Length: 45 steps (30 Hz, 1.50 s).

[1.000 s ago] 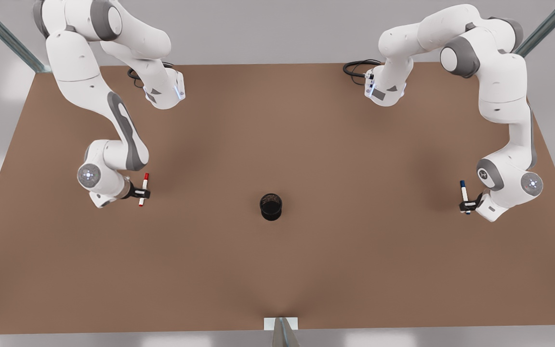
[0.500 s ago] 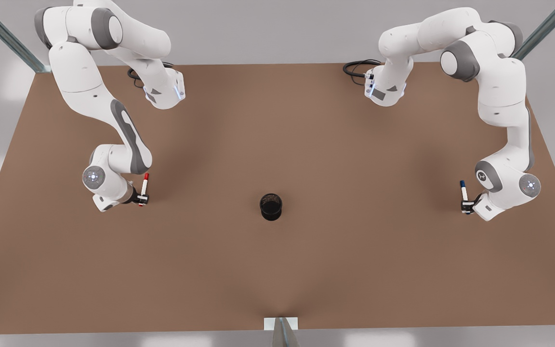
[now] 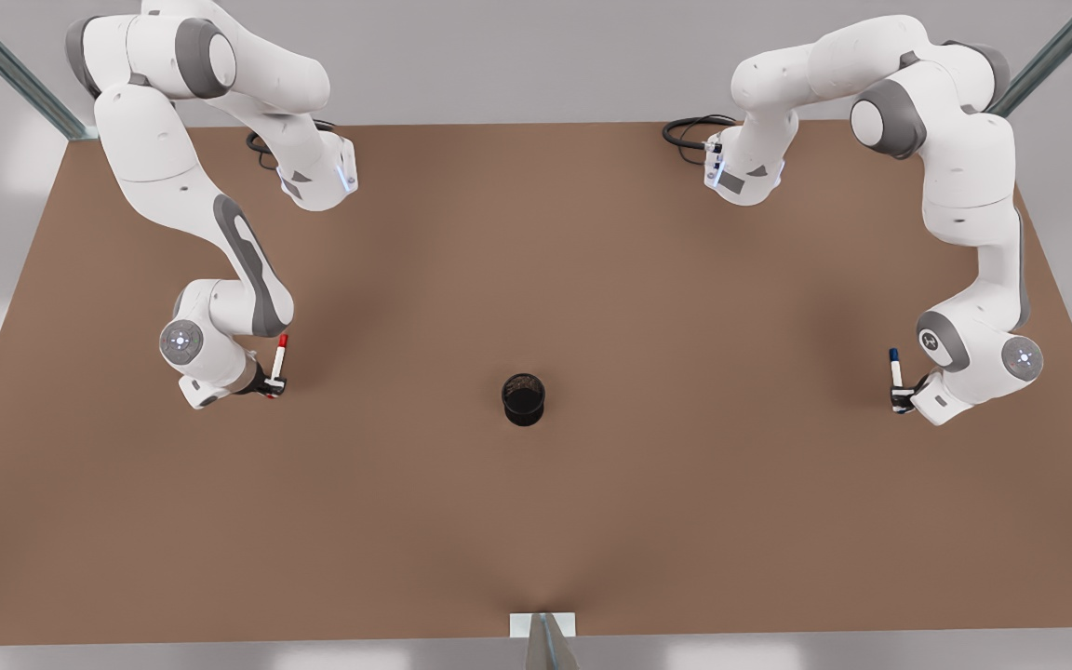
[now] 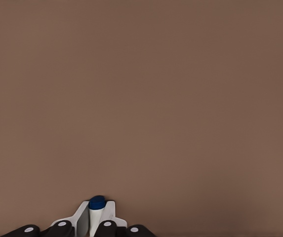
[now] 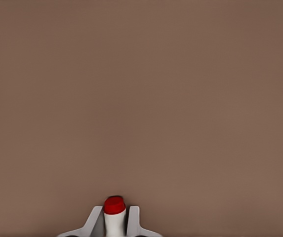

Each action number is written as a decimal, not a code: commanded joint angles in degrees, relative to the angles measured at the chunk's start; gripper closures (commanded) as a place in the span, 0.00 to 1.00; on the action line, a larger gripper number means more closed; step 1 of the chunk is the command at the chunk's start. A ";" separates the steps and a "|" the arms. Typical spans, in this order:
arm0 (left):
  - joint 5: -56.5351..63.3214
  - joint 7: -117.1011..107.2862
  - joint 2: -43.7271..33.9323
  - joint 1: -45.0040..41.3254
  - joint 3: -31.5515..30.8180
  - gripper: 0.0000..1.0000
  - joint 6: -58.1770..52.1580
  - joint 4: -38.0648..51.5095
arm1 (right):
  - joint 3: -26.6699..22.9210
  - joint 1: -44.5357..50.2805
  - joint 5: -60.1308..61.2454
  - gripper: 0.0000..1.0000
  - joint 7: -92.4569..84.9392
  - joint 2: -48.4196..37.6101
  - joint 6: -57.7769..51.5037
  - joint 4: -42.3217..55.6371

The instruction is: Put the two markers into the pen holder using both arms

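Left gripper at the front view's right, low near table, clamped on blue marker near its lower end. Long axis close to upright in the front view, slight tilt; blue cap at top, pointing away from table, toward the view's far edge. In left wrist view, blue cap seen end-on, white shaft squeezed btwn fingers, so marker axis runs roughly along the camera's line of sight.

Right gripper at the front view's left, also low over table, closed on red marker near its lower end. Long axis near upright w/ slight lean, red cap up, small red tip just showing below the fingers. In right wrist view, red cap end-on, white body pinched btwn fingers.

Pen holder standing upright on table, roughly centred btwn the two grippers, well apart from both; open mouth facing up, dark inside. Neither marker near it.

Both arm bases at table's far edge, black cables coiled beside them. Metal frame post at near edge centre.
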 commanded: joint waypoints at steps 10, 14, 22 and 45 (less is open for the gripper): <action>-0.56 0.13 -0.58 -0.27 -0.53 0.79 -1.00 3.46 | 0.00 0.00 0.03 0.73 -0.28 -0.11 0.32 -0.15; 2.16 -5.66 -1.28 -0.88 -1.41 0.79 -8.20 8.55 | 0.00 0.00 0.03 0.75 -0.28 -0.11 0.32 -0.16; 2.17 -14.98 -1.11 -3.78 -3.78 0.79 -27.10 25.25 | 0.00 -0.53 0.03 0.75 -1.43 -0.20 1.37 -0.95; -41.68 -13.85 2.06 -35.51 -22.15 0.79 15.87 25.52 | 8.44 -0.18 0.38 0.79 -2.65 -8.29 -29.74 30.87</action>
